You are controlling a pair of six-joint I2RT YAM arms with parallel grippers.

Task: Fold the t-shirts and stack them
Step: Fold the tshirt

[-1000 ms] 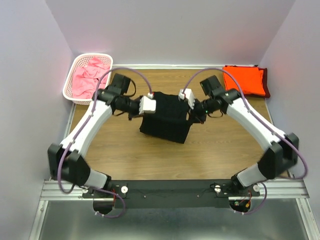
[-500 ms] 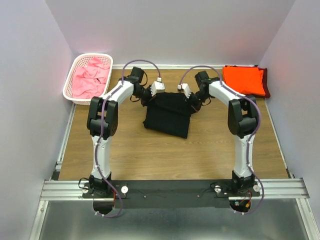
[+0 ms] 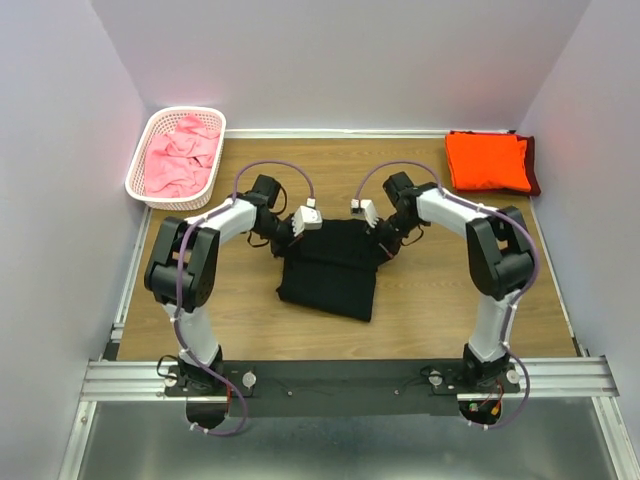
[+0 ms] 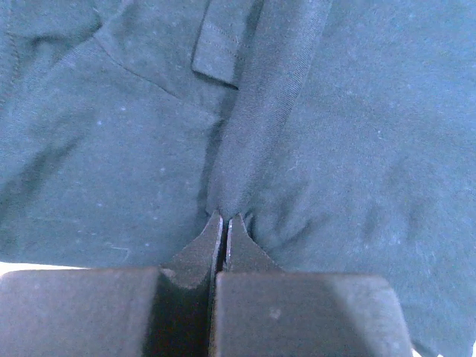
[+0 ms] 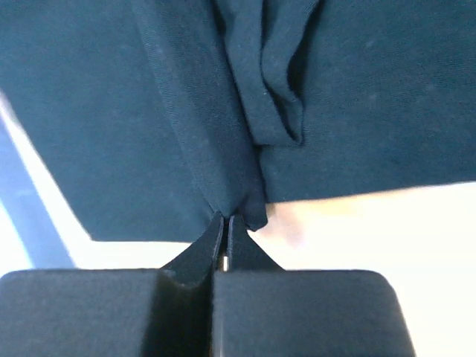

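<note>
Top external: the black shirt (image 3: 330,268) lies partly folded in the middle of the table (image 3: 430,300), with both arms reaching to its left and right sides.
In the left wrist view the left gripper (image 4: 225,223) has its fingers closed tight on a ridge of the black cloth, which puckers at the tips. In the right wrist view the right gripper (image 5: 226,222) is likewise clamped on a fold at the shirt's edge, with bare table showing just beside it. The two grips sit about halfway down the shirt's left and right sides. The orange shirt (image 3: 487,160) lies folded at the table's far right corner, on top of the maroon shirt (image 3: 534,172). Pink shirts (image 3: 178,155) are heaped in the basket (image 3: 138,188) at far left.
</note>
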